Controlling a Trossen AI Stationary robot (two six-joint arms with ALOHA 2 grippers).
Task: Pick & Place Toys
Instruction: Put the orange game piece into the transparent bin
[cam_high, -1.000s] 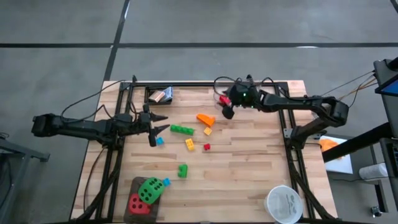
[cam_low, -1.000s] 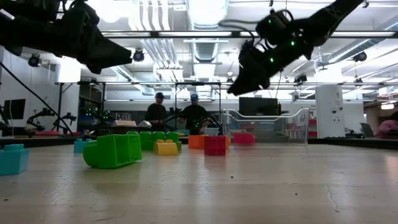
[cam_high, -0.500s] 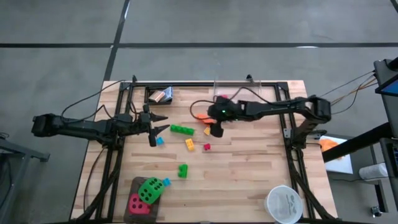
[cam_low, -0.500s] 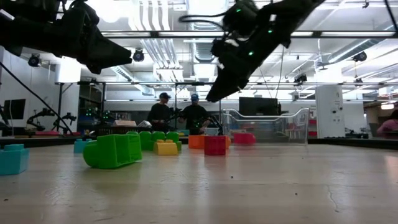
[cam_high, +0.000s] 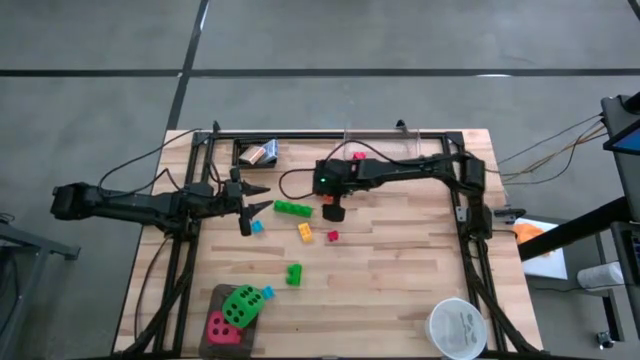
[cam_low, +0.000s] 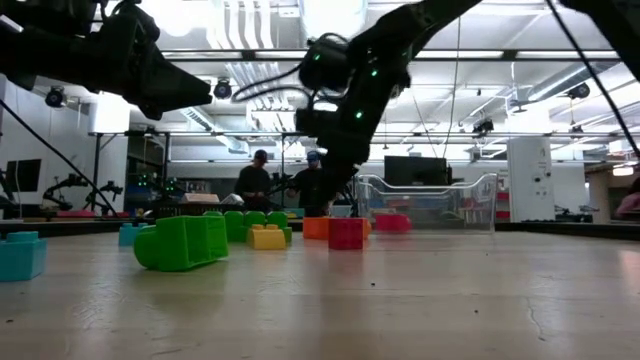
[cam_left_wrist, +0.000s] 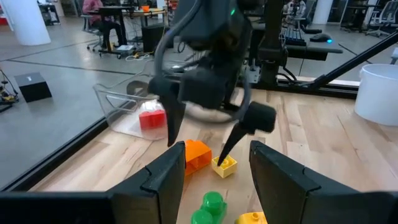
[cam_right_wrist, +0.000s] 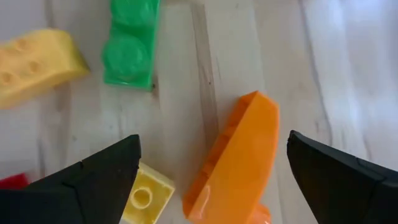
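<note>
The clear tub (cam_left_wrist: 127, 109) at the far edge of the desk (cam_high: 400, 280) holds one red brick (cam_left_wrist: 152, 117). The white bowl (cam_high: 456, 328) sits at the near right corner, and what it holds cannot be told. A dark tray (cam_high: 212, 300) at the near left corner carries the green die (cam_high: 240, 304) and the red die (cam_high: 217, 326), with a small blue brick (cam_high: 267, 293) beside them.

The right gripper (cam_right_wrist: 208, 163) hangs with its fingers (cam_left_wrist: 176, 118) spread wide and released, holding nothing. The orange brick (cam_right_wrist: 236, 160) lies between the fingers, a small yellow brick (cam_right_wrist: 144, 197) just beside one of them, and a long green brick (cam_right_wrist: 129, 48) and a larger yellow brick (cam_right_wrist: 37, 59) beyond their tips.

The left gripper (cam_high: 256, 199) hovers near the left side of the desk, fingers parted and empty, a light blue brick (cam_high: 256, 227) near them.

Half a second ago the right gripper was farther to the right; it has since come over the orange brick. The left arm has not moved, and the bricks lie as before.
</note>
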